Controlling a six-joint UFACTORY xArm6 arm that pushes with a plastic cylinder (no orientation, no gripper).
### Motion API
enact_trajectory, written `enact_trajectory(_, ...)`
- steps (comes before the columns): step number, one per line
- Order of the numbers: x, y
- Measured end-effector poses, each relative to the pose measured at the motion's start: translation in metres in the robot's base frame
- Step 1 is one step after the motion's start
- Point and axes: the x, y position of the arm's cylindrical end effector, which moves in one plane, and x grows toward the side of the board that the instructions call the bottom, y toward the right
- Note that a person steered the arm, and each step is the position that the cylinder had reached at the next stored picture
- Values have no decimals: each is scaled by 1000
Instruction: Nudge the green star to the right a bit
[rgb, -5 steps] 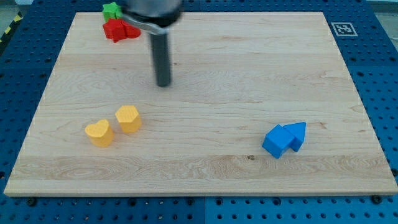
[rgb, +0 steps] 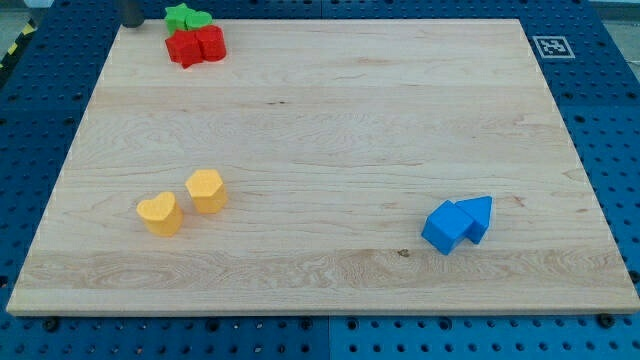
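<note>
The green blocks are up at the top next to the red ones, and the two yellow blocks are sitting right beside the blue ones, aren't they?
Not quite. The green blocks do sit at the view's top against the red blocks. But the camera view shows the yellow blocks far from the blue blocks: yellow at the view's lower left, blue at the lower right, with bare board between.

The wide middle of the pale wooden board (rgb: 330, 130) lies open. Green star block (rgb: 180, 15) and green rounded block (rgb: 199, 18) touch two red blocks (rgb: 196, 45) at the view's top left, blocking approach from below.
</note>
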Motion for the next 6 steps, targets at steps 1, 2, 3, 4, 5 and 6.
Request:
enact_trajectory(1,0,5)
enact_trajectory(2,-1,32)
enact_trajectory(3,-1,43)
enact_trajectory(4,5,43)
enact_trajectory(5,16,43)
enact_trajectory(6,36,43)
